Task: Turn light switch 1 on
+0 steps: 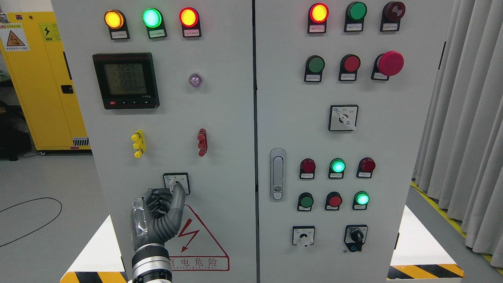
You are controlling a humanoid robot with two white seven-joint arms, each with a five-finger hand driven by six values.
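Head view: a grey electrical cabinet (220,118) with two doors fills the frame. The left hand (159,214) rises from the bottom edge, left of the middle, to a small square rotary switch (176,183) low on the left door, just above a red lightning warning triangle (196,243). The thumb and curled fingers (157,198) pinch the switch's white knob, gripping it rather than just resting there; the hold looks chosen so the wrist can twist the knob. This switch seems to be the task's target. Whether it is turned on yet cannot be told.

Above the switch are a yellow terminal (138,144) and a red terminal (202,142), a digital meter (125,80), and three lit lamps in orange, green and red.

The right door carries more lamps, push buttons, a red mushroom button (390,63), three rotary switches and a door latch (277,174). The right hand is out of view.

No containers appear; both doors are closed, so the cabinet's contents are hidden.
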